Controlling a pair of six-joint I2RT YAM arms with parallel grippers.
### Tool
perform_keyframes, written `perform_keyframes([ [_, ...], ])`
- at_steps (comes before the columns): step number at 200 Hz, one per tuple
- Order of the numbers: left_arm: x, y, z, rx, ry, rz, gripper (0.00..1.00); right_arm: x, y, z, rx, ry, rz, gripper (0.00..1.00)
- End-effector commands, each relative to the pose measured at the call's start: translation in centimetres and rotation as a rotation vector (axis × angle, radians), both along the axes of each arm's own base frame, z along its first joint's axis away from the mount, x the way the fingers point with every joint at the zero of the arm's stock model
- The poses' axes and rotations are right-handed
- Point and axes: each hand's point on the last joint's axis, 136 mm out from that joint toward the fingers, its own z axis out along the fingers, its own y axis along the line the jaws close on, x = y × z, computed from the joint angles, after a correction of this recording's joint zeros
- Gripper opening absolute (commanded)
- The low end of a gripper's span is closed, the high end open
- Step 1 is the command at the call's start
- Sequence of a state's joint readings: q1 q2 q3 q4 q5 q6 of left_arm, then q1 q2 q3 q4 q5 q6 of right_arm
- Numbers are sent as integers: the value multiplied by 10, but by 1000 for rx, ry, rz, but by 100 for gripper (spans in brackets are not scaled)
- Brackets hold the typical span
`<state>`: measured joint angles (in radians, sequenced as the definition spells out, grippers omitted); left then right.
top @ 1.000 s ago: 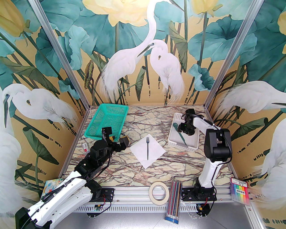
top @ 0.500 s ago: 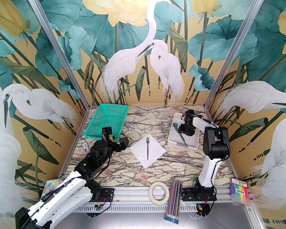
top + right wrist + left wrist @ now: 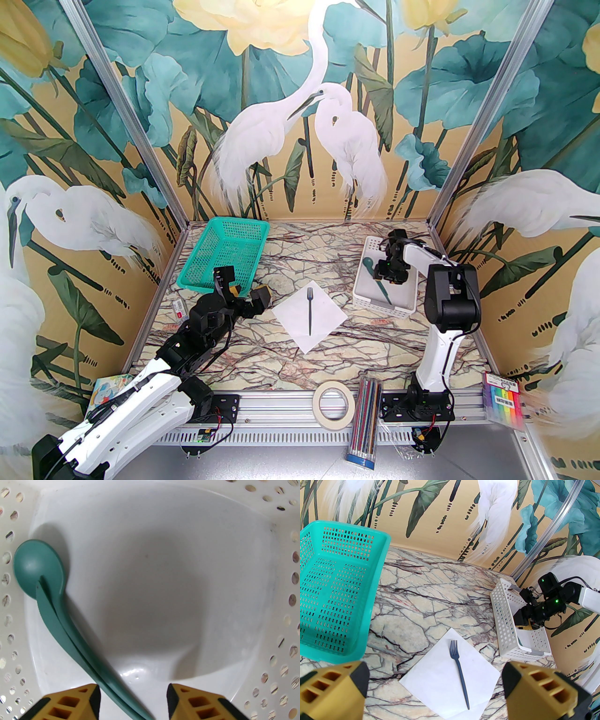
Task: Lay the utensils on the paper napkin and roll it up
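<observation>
Centre of the top view, on the paper napkin (image 3: 328, 318): the fork (image 3: 309, 310), laid roughly along the diagonal, probably to leave paper on both sides for rolling. Upper right, inside the white basket (image 3: 370, 300): the spoon (image 3: 37, 569), bowl against the wall, handle between the partly spread fingers of the right claw (image 3: 133, 700), beside one finger, not pinched; seemingly lined up for a grasp. Left of the napkin: the left claw (image 3: 434, 679), spread fully, holding nothing, apparently waiting. Underneath, a marble-patterned surface (image 3: 281, 365); around, walls painted with herons and lotus leaves; upper left, a green basket (image 3: 220, 253).
</observation>
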<state>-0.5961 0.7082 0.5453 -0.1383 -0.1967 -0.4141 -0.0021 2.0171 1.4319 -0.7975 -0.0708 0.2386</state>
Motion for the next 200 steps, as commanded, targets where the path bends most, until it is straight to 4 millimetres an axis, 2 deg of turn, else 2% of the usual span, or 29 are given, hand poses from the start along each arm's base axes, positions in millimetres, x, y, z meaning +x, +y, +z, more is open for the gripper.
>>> perform_keyframes([
  [1, 1, 2, 13, -7, -29, 8, 99, 1, -5, -5, -20, 22, 4, 53],
  [89, -1, 4, 14, -6, -31, 11, 99, -3, -10, -15, -44, 54, 0, 41],
  [140, -1, 4, 15, -6, -34, 13, 99, -15, 11, -9, 54, 53, -1, 41],
  [173, -1, 5, 15, 3, -35, 16, 99, -27, 22, -3, 85, 52, 12, 45],
  [200, 0, 5, 17, 5, -36, 19, 99, -28, 27, 9, 109, 31, 24, 46],
])
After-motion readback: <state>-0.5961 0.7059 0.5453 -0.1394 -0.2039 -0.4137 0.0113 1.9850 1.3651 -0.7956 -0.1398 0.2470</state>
